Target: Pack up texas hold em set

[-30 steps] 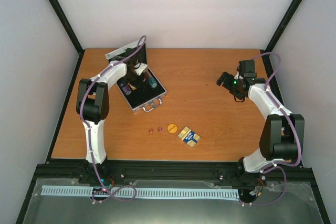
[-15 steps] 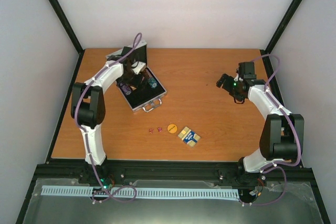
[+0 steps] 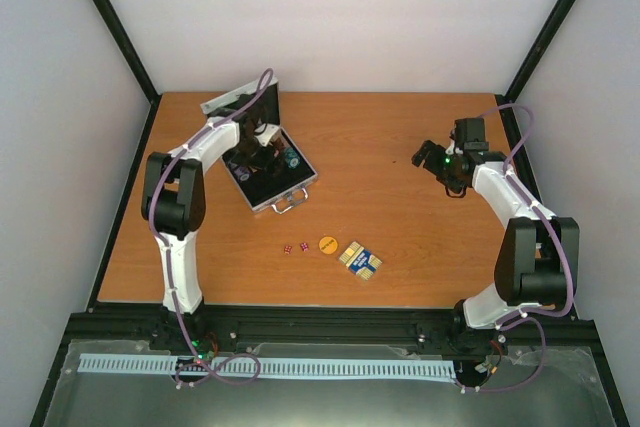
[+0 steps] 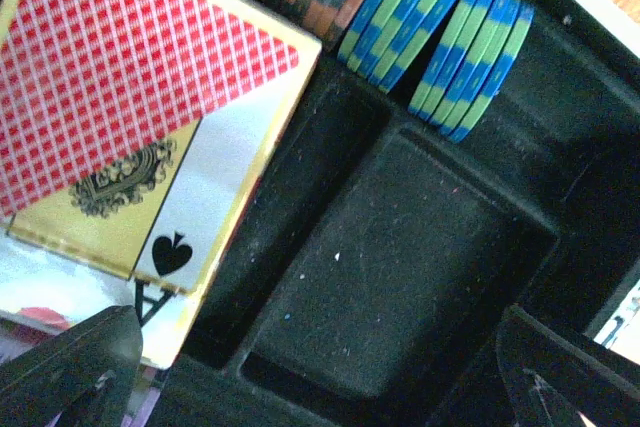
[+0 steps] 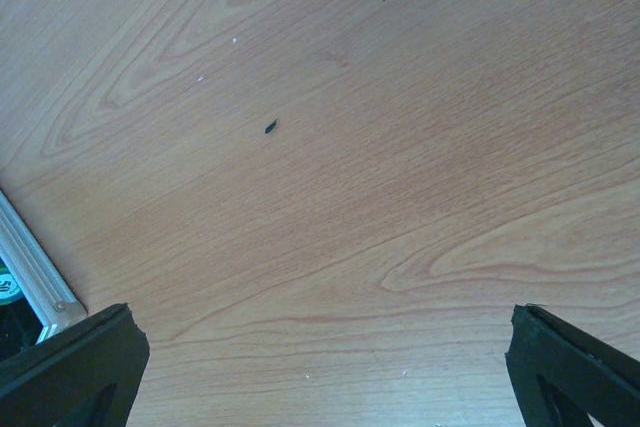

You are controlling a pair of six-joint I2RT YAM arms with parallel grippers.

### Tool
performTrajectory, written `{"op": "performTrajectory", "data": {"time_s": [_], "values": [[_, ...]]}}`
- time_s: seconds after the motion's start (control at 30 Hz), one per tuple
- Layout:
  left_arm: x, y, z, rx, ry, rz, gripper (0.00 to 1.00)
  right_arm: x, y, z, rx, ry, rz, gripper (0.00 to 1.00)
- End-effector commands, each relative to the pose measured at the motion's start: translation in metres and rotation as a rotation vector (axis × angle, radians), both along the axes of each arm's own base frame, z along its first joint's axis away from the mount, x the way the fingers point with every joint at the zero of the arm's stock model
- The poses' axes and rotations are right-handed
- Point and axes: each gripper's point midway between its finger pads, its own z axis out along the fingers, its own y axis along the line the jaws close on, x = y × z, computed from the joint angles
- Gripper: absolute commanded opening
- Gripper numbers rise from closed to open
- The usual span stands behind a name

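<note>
Over at the far left of the table (image 3: 400, 137), the silver case (image 3: 283, 193) lies open with its lid (image 3: 225, 101) propped up, so pieces can drop straight in. A red-backed card deck (image 4: 140, 117) and a row of blue chips (image 4: 450, 37) sit in their slots. One compartment (image 4: 400, 277) is bare, directly beneath the left gripper (image 4: 320, 377), whose jaws are spread wide and hold nothing. Red dice (image 3: 288, 248), the orange button (image 3: 327, 244) and a second deck (image 3: 361, 260) lie loose nearer the front. The right gripper (image 3: 440, 162), likewise spread and empty-handed, hovers over bare wood, well apart.
</note>
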Motion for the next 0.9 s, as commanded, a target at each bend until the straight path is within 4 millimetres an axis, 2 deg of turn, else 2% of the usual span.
{"op": "performTrajectory", "data": {"time_s": [0.0,0.2,0.37,0.43,0.63,0.87], "values": [[0.004,-0.006,-0.019,-0.024,0.049,0.02,1.0,-0.002,-0.007,0.005,-0.021,-0.017,-0.006,1.0],[0.014,-0.008,-0.027,-0.027,0.054,0.034,1.0,-0.006,-0.008,0.001,-0.019,-0.006,-0.007,1.0],[0.014,-0.004,-0.036,-0.001,0.067,0.045,1.0,-0.008,-0.009,0.001,-0.025,-0.006,-0.006,1.0],[0.014,-0.003,-0.033,0.002,0.062,0.05,1.0,-0.008,-0.01,0.0,-0.027,-0.002,-0.006,1.0],[0.018,0.001,-0.001,0.012,0.0,0.068,1.0,-0.01,-0.008,0.001,-0.015,-0.009,-0.007,1.0],[0.017,-0.007,0.059,-0.039,-0.114,0.033,1.0,-0.011,-0.006,0.003,0.001,-0.017,0.0,1.0]]}}
